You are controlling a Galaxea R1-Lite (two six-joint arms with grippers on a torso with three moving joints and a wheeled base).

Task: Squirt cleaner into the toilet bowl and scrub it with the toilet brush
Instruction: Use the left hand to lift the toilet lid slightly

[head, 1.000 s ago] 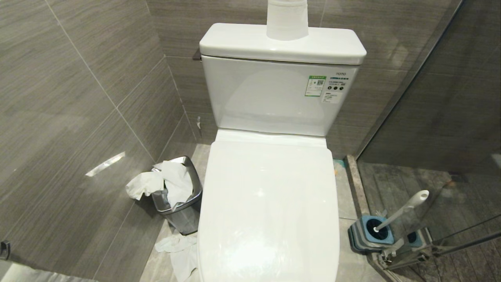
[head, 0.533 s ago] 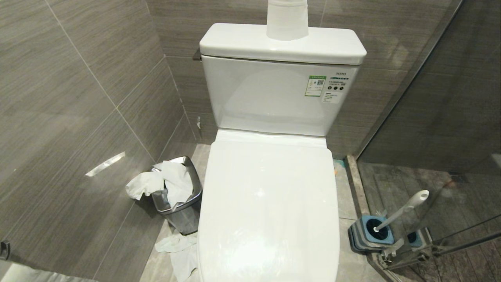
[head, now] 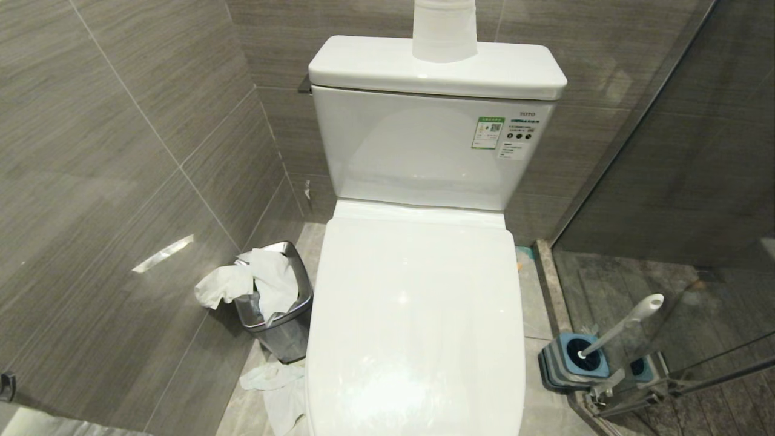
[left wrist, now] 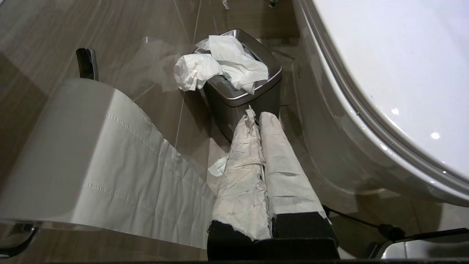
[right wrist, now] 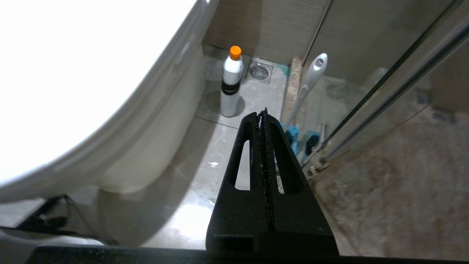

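Nothing in the head view differs from the earlier pictures: the toilet, the bin and the brush all lie exactly where they were a second ago, and neither arm has come into that view. The toilet (head: pixel 418 315) stands with its glossy white lid (head: pixel 415 327) shut flat, so the toilet bowl beneath is hidden and no cleaner can be seen in it. A white paper roll (head: pixel 444 30) sits on top of the cistern (head: pixel 424 145). On the robot's left, beside the toilet, a small steel bin (head: pixel 284 327) overflows with crumpled white tissue (head: pixel 254 284), and more tissue lies on the floor (head: pixel 275 387) in front of it. On the right, the toilet brush (head: pixel 623 324) stands tilted in its square grey-and-blue holder (head: pixel 569 363) on the floor, close to the glass shower partition (head: pixel 696 181), its rounded knob end uppermost and its bristle head hidden in the holder. The left end effector (left wrist: pixel 258 117) hangs low beside the toilet, clenched and empty, its two paper-wrapped fingers pressed together and pointing toward the bin (left wrist: pixel 242 95); a hanging sheet of toilet paper (left wrist: pixel 110 165) fills the side of that view. The right end effector (right wrist: pixel 263 115) is likewise clenched on nothing, its black fingers closed tight, low on the other side of the toilet, aimed toward the brush handle (right wrist: pixel 311 80). A white bottle with an orange cap (right wrist: pixel 231 82) stands upright on the floor tiles near a floor drain (right wrist: pixel 259 72), just beside the toilet's base.
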